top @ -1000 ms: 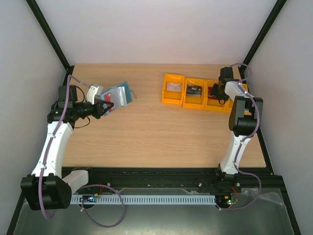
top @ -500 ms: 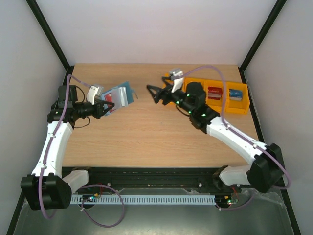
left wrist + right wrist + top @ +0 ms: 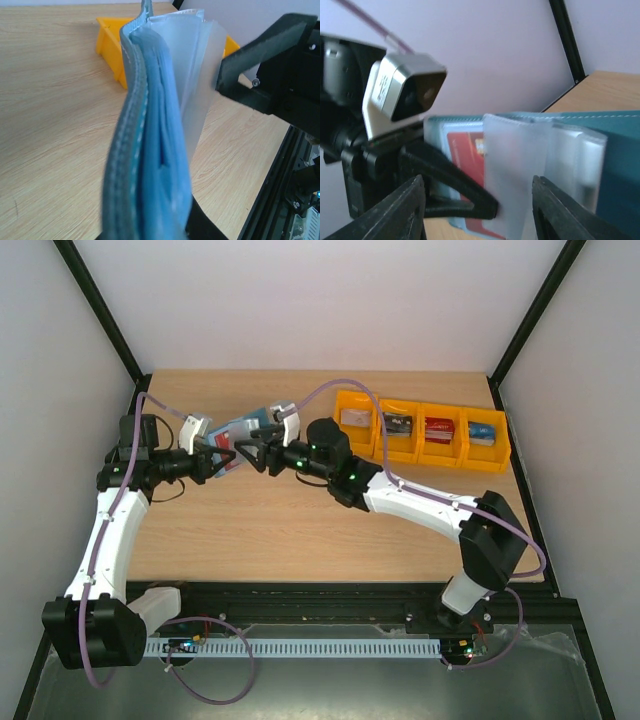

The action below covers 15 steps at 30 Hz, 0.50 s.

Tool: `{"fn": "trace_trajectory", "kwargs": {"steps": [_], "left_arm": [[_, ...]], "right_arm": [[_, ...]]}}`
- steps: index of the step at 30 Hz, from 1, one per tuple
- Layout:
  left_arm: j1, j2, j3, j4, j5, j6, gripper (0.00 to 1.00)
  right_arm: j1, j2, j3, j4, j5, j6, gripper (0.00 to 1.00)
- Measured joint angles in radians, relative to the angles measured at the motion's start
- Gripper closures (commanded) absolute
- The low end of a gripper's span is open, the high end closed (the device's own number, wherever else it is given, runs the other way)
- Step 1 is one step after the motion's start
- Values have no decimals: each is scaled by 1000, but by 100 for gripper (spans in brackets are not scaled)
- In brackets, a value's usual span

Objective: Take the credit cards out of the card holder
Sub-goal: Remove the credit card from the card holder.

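Pale wood-grain counter [image 3: 300,530] carrying a single row of bins.
Four orange bins [image 3: 441,457] stand directly on it, side by side and touching, in a line towards the counter's far right corner.

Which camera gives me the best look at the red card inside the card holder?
Right wrist: the red card faces the lens inside the card holder, partly behind frosted sleeves. Left wrist sees the card holder edge-on, no card face showing. Top external shows the card holder small and distant; the card can be made out only as a small red patch.
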Motion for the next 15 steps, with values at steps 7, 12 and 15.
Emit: {"fn": "trace_trajectory", "kwargs": {"steps": [7, 12, 15], "left_arm": [[0, 0, 0, -1, 5, 7, 98], [0, 0, 0, -6, 10, 11, 98], [0, 0, 0, -15, 18, 16, 96]], "right_arm": [[-4, 66, 75, -15, 42, 34, 63], [-6, 106, 111, -39, 22, 36, 97], [-10, 107, 111, -39, -16, 31, 98]]}}
